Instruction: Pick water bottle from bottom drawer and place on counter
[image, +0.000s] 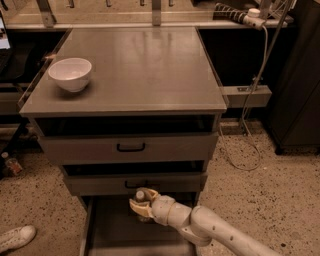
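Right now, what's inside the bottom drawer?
The water bottle, near the back of the bottom drawer, clasped by the gripper; the fingers cover most of it. The drawer's far end is hidden under the middle drawer.

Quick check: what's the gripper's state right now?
Gripper: closed on the water bottle, low in front of the cabinet, above the open bottom drawer.

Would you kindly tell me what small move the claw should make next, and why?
Probably keep raising the claw straight up. It appears shut on the water bottle, whose white cap sits in front of the middle drawer, above the open bottom drawer; a straight lift would likely clear that drawer. The counter lies well above.
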